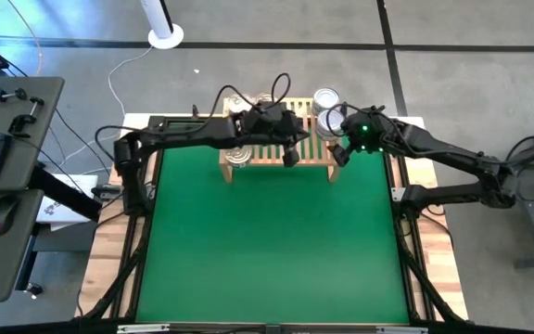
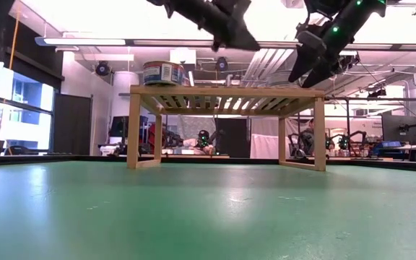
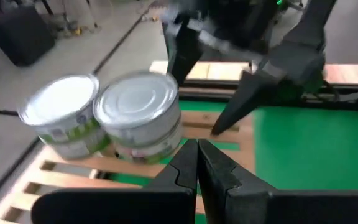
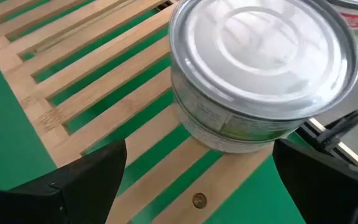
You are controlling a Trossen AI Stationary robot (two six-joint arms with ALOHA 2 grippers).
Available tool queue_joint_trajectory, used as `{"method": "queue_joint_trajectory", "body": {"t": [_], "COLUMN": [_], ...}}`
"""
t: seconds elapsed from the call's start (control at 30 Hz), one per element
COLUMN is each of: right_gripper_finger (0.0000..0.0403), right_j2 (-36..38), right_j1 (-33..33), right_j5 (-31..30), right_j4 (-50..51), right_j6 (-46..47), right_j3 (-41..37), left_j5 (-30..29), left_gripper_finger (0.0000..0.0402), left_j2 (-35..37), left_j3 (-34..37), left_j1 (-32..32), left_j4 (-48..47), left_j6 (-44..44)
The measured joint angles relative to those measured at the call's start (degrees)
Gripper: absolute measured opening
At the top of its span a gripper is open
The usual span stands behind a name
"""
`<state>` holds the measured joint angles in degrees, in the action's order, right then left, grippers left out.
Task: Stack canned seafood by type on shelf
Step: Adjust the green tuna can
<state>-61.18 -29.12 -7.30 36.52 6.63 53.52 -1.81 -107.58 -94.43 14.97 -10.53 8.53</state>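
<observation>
While the left gripper (image 3: 197,163) hung clenched and empty above the shelf (image 1: 276,148), the right gripper (image 4: 197,180) stood released at the shelf's right end, its fingers either side of a silver-topped tin (image 4: 260,68) resting on the slats, not yet touching it.

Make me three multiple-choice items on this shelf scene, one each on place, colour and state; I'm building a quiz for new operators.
1. Where is the right end effector?
A. At the shelf's right end
B. Over the mat's near edge
C. Off the table

2. What colour is the mat?
A. Blue
B. Green
C. Grey

3. How does the left end effector stand?
A. Wide open
B. Gripping a tin
C. Shut, empty

Key: 1 A, the high view shows it beside the silver-topped tin there. 2 B, green throughout. 3 C, its fingers meet with nothing between.
</observation>
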Motion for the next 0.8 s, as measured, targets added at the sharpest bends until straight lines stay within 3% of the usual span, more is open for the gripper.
{"method": "queue_joint_trajectory", "body": {"t": [0.43,0.6,0.7,0.8], "right_gripper_finger": [0.0398,0.0398,0.0398,0.0398], "right_j2": [-0.6,3.7,8.6,13.9], "right_j1": [1.9,3.0,4.1,6.0], "right_j5": [-1.4,-2.0,-3.6,-6.6], "right_j4": [-2.0,-1.3,-0.3,1.0], "right_j6": [-0.8,-0.1,0.2,1.0], "right_j3": [0.0,0.0,0.0,0.0], "left_j5": [-4.8,-4.8,-4.8,-4.8], "left_gripper_finger": [0.0,0.0,0.0,0.0], "left_j2": [5.8,9.5,13.6,19.9], "left_j3": [0.0,0.0,3.8,11.9], "left_j1": [-4.7,-6.5,-7.4,-7.7], "left_j4": [-7.8,-13.8,-13.5,-9.6], "left_j6": [2.3,2.6,2.6,2.2]}}
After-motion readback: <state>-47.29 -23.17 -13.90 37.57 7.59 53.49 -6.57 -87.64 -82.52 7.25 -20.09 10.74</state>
